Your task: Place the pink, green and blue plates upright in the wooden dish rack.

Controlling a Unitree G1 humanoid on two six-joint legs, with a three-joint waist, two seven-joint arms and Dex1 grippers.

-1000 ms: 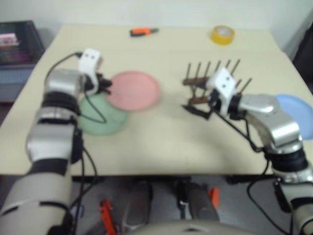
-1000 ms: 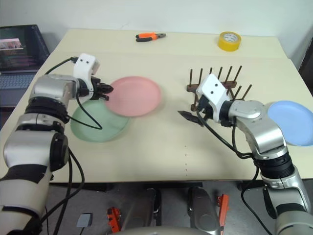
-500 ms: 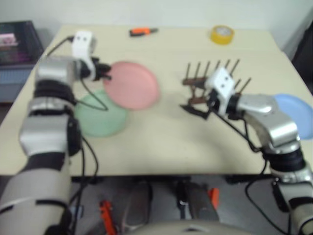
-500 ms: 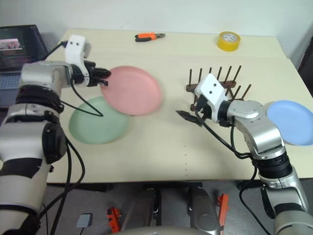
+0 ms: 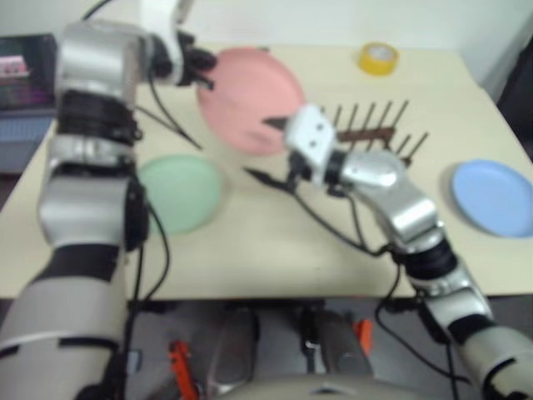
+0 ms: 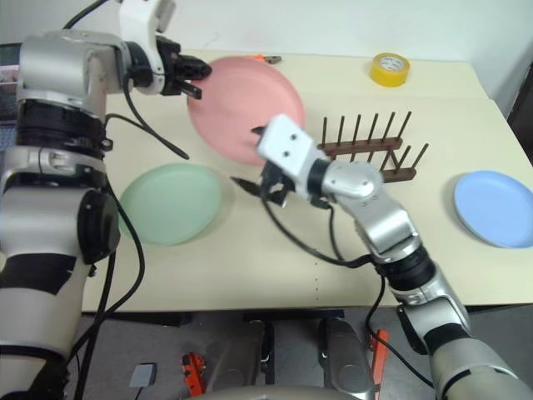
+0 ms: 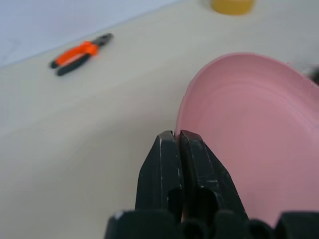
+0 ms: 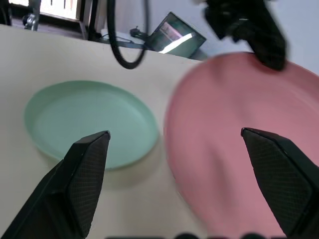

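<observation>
1. Right eye view: the left claw is pinching the pink plate by its rim, holding it tilted above the table, beside the wooden dish rack.
2. The right claw is gaping wide and empty, facing the plate.
3. That thin rim grip is risking a slip or swing during a handover.
4. The green plate and blue plate are lying flat.

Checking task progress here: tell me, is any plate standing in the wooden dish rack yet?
No, the wooden dish rack holds no plate; the pink plate hangs in the left gripper.
</observation>
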